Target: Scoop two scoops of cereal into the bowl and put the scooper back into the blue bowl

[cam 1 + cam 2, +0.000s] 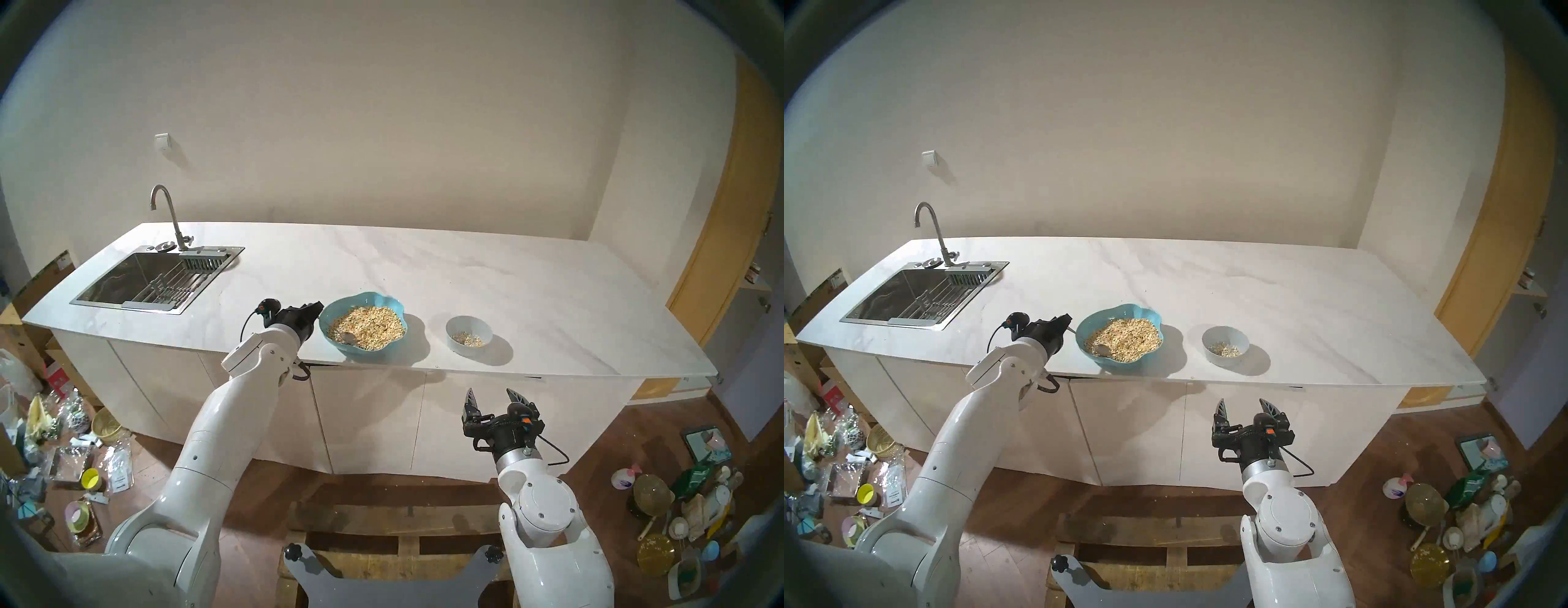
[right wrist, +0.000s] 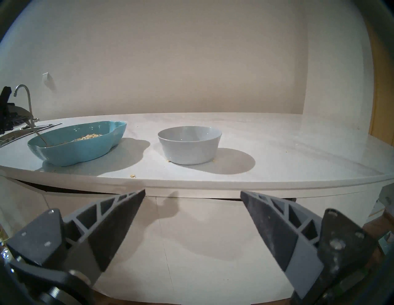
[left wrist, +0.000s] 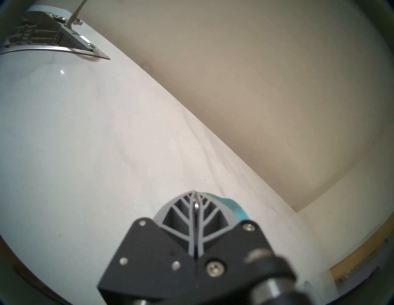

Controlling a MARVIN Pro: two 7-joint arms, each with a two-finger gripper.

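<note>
Near the bench's front edge, the blue bowl point(image 1: 363, 325) holds cereal point(image 1: 367, 326) beside the bowl point(image 1: 469, 334), with bare worktop behind. The left gripper point(image 1: 316, 309) pinches the scooper point(image 2: 38, 134), whose handle only the right wrist view shows clearly. The right gripper point(image 1: 492, 397) hangs spread below the edge.

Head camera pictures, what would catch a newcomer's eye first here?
Most striking is the wide turquoise-blue wavy-rimmed bowl near the white marble counter's front edge, heaped with pale tan cereal flakes. The left end effector, at that bowl's left rim, is shut on the slim silver metal spoon, whose tip lies in the flakes. To the right stands a small plain grey-white bowl holding a few flakes.
</note>
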